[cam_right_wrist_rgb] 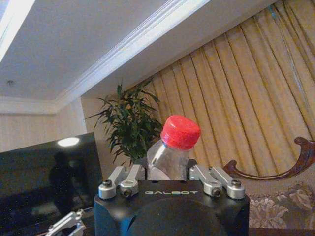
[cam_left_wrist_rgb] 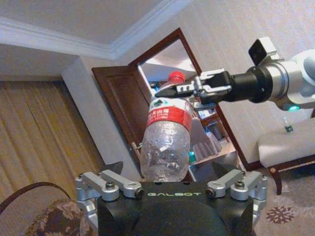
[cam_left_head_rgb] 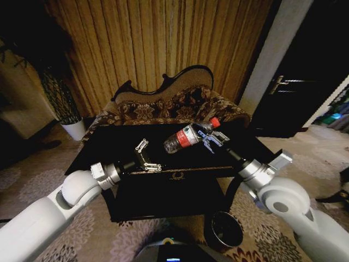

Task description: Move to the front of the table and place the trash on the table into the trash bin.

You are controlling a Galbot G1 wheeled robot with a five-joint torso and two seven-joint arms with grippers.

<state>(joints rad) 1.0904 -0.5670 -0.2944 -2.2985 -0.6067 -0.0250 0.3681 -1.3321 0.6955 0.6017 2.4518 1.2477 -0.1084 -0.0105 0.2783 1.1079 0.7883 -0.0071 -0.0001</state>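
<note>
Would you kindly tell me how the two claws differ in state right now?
The right claw is shut on the bottle near its neck, holding it tilted above the table; the left claw is open and holds nothing. The right claw sits higher, the left claw lower near the table's front edge. Both reach over the table.

arms: white shells, silver wrist cuffs | pincer mounts: black, lettered GALBOT | linkages: silver, screwed

**Count of things in view**

There is one bottle [cam_left_head_rgb: 188,136] with one red cap [cam_left_head_rgb: 215,122], one black counter [cam_left_head_rgb: 109,144], one trash bin [cam_left_head_rgb: 225,230], one sofa [cam_left_head_rgb: 169,103], one potted plant [cam_left_head_rgb: 60,98] in one white pot [cam_left_head_rgb: 74,130], and two grippers: left gripper [cam_left_head_rgb: 146,155], right gripper [cam_left_head_rgb: 211,141].
</note>
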